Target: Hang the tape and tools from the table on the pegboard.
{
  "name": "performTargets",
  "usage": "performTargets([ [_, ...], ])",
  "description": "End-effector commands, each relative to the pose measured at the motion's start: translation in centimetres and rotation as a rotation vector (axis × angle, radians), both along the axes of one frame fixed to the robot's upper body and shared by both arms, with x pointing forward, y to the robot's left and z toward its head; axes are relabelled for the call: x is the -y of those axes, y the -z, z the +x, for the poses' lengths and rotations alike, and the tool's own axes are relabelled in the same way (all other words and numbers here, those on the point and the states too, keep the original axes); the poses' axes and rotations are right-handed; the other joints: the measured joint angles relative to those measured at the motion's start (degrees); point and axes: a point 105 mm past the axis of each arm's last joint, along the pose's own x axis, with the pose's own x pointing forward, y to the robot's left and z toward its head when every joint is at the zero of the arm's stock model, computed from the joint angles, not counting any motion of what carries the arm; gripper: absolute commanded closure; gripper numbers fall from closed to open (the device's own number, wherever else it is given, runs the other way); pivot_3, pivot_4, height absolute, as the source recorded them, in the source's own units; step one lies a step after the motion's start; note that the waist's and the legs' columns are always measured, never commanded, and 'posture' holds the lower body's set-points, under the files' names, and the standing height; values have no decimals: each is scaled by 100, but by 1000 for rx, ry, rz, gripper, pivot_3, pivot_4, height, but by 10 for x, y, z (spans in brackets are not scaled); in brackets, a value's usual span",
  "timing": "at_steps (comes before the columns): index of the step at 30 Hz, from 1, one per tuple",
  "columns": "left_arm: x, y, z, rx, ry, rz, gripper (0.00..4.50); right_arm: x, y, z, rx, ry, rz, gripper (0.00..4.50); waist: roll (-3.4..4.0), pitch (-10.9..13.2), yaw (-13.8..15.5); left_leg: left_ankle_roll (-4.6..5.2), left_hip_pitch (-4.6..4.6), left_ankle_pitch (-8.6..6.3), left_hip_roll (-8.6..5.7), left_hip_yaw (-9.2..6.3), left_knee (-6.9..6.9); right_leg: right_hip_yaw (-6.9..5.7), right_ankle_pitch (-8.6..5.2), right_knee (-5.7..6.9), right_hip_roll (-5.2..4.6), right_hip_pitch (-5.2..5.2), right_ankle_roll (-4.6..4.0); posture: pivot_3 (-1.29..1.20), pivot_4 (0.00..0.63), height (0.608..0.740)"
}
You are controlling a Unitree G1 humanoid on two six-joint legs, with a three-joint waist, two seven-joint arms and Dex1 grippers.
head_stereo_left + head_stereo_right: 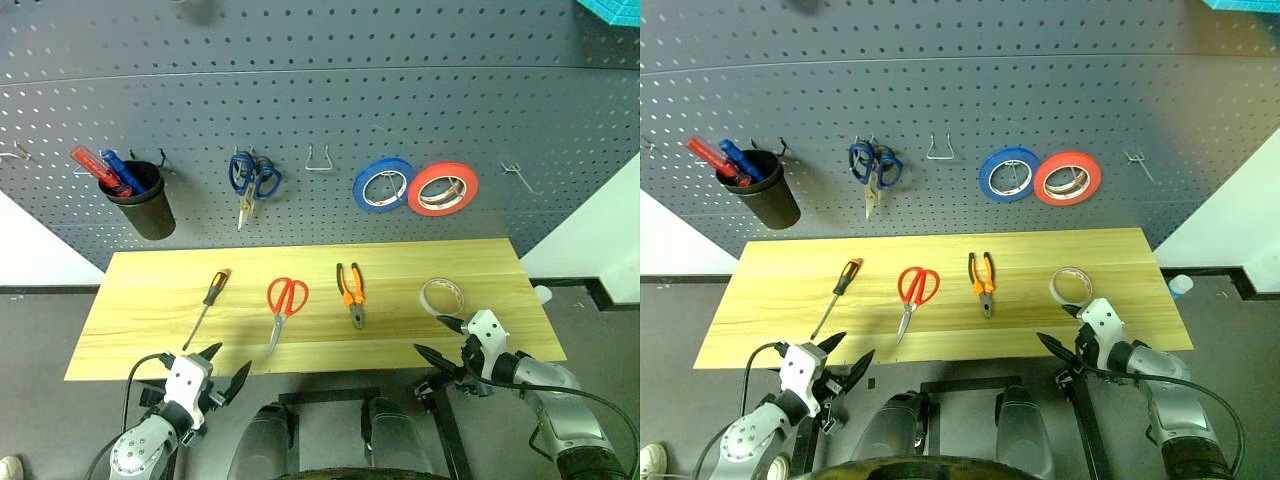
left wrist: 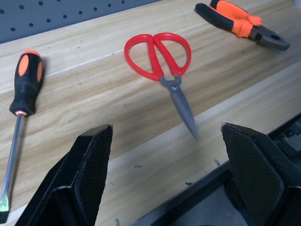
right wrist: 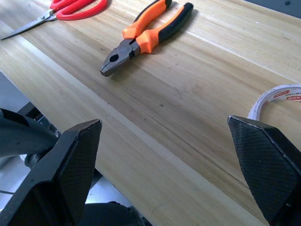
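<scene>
Both your grippers, left (image 1: 221, 366) and right (image 1: 441, 340), hung released at the table (image 1: 150, 320) edge; red print on the tape (image 3: 275, 100) was unreadable.

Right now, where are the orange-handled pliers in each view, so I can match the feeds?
Left eye: pliers mid-table, right of the red scissors.
Right eye: same spot, between scissors and tape.
Left wrist: upper right corner.
Right wrist: upper middle, nose toward the table's near edge.
Shared landmark: the red scissors, in all four views.
</scene>
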Motion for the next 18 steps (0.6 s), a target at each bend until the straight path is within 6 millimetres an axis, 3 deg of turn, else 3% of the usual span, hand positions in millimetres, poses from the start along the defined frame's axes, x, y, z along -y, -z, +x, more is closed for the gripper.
performTargets([
  [1,-1,-1,1,27,8,6,651,-3,-8,5,41,-7,7,0,1,-2,1,0,0,0,0,0,0,0,0,0,0,1,0,-11,129,730],
  [18,0,2,2,32,22,6,651,-3,-8,4,45,2,-6,0,3,-3,1,1,6,1,0,0,4,0,2,5,1,7,0,-15,126,730],
])
